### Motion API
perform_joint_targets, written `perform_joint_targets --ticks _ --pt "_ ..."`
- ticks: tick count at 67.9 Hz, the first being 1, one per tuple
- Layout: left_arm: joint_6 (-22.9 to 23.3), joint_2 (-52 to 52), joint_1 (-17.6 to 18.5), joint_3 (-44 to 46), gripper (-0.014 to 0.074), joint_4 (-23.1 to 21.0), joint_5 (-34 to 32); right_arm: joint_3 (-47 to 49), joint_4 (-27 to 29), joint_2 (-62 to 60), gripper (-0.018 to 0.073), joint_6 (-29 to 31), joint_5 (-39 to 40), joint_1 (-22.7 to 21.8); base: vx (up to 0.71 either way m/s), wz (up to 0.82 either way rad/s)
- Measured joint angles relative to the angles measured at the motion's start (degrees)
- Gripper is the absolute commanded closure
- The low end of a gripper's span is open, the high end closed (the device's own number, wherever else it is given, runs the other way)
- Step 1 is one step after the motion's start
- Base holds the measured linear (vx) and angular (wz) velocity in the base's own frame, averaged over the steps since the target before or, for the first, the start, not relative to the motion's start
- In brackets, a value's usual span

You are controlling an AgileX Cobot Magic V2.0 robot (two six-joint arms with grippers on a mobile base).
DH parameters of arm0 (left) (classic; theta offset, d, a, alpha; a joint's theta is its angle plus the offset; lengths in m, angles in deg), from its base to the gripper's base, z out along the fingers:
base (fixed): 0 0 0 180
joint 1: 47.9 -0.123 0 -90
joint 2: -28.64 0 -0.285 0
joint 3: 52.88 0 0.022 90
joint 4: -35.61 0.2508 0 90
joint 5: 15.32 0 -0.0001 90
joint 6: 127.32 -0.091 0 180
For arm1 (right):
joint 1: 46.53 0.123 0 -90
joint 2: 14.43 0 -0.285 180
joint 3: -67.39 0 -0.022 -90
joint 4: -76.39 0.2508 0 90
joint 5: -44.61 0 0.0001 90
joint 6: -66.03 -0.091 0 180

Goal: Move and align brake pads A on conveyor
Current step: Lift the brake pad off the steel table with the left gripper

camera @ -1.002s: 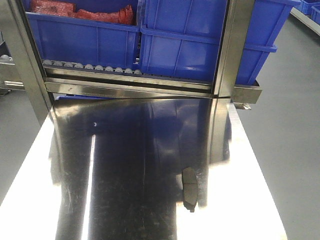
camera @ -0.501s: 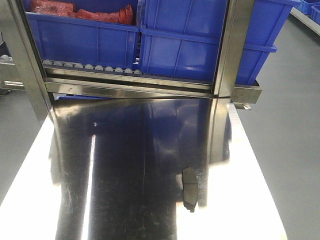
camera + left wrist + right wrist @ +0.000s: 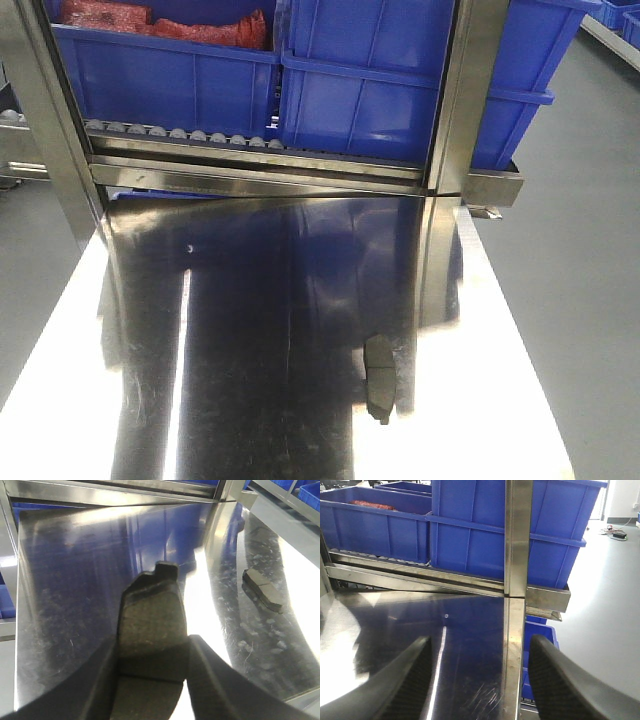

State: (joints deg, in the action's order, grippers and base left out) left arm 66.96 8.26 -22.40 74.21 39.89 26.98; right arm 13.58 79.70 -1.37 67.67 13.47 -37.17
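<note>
Left wrist view: left gripper (image 3: 152,655) is clenched on one brake pad (image 3: 150,615) at frame centre, its end tab pointing to the top. A second brake pad (image 3: 262,590) lies flat on the steel tabletop (image 3: 65,605) at right; in the front view it sits lower centre-right. Right gripper (image 3: 477,680) is spread wide with nothing between its fingers. Blue bins (image 3: 470,530) line the top of the frame.
</note>
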Motion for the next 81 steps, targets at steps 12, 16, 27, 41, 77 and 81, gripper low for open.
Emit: perform_joint_targets --ticks 12,16,27,41,77,81 --pt "0.0 0.0 0.0 0.0 0.0602 0.0 0.0 0.0 0.0 0.0 0.0141 0.0 0.7 0.0 0.00 0.00" --pt "0.0 0.0 0.0 0.0 0.0602 0.0 0.0 0.0 -0.1 0.0 0.0141 0.0 0.9 0.0 0.00 0.00" --pt "0.0 0.0 0.0 0.0 0.0602 0.0 0.0 0.0 0.0 0.0 0.0141 0.0 0.9 0.0 0.00 0.00" --pt "0.0 0.0 0.0 0.0 0.0602 0.0 0.0 0.1 0.5 0.2 0.0141 0.0 1.1 0.0 0.00 0.00" --pt "0.0 0.0 0.0 0.0 0.0602 0.0 0.0 17.1 2.8 42.6 0.0165 -2.5 -15.3 0.0 0.00 0.00" --pt "0.0 0.0 0.0 0.0 0.0602 0.0 0.0 18.6 2.9 46.8 0.0165 -2.5 -15.8 0.0 0.00 0.00"
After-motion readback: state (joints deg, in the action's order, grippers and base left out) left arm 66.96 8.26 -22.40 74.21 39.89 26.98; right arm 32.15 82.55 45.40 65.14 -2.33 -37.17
